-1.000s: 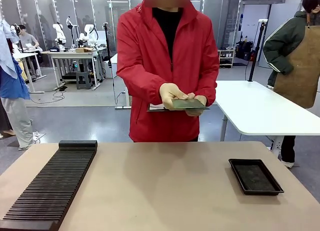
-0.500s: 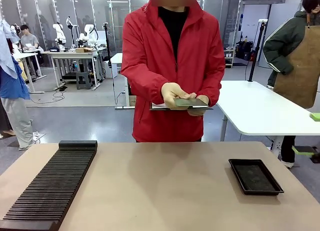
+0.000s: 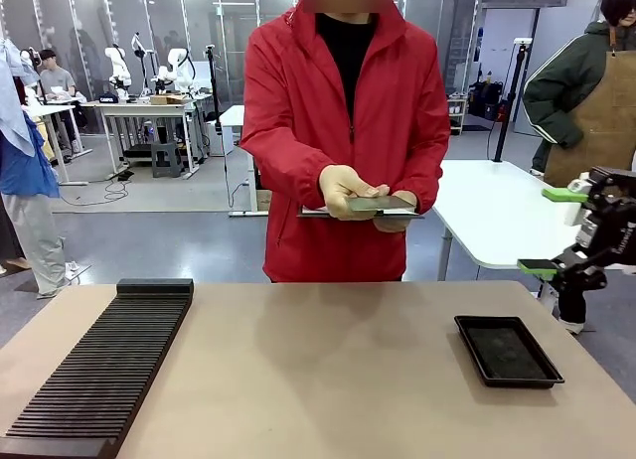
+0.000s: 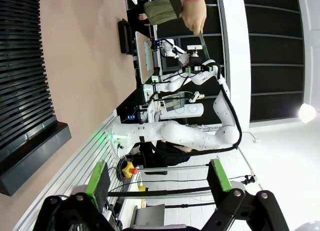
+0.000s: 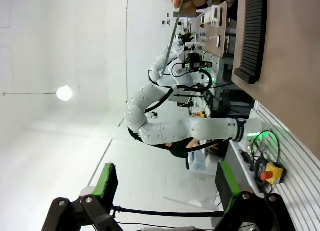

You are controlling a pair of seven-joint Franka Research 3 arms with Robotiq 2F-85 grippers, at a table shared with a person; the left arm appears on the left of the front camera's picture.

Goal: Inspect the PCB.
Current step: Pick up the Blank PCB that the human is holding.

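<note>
**Across the surface [image 3: 328,380]: circuit board [image 3: 382,203] in a person's hands, both sets of jaws wide and empty**

At the far side a person in a red jacket [image 3: 298,131] holds the circuit board flat at about waist height, well above the surface and not touching it. One hand [image 3: 343,189] lies over the board's left end. The other hand [image 3: 396,222] cups its right end from below. A thin white sheet [image 3: 313,214] pokes out just under the board on the left.

On the near left of the surface lies a long black ribbed rack [image 3: 99,370]. On the right sits a shallow black tray [image 3: 507,352]. Both are well apart from the board.

The right arm's jaws show at the right edge, raised above the surface and farther off than the tray. They stand wide apart, one green pad [image 3: 564,194] above the other, with nothing between them.

The left arm's jaws, seen from the left wrist, are also spread wide. Their green pads [image 4: 98,177] grip nothing. Far beyond them the board shows edge-on in the person's hand, and the rack runs along the surface beside it.
</note>
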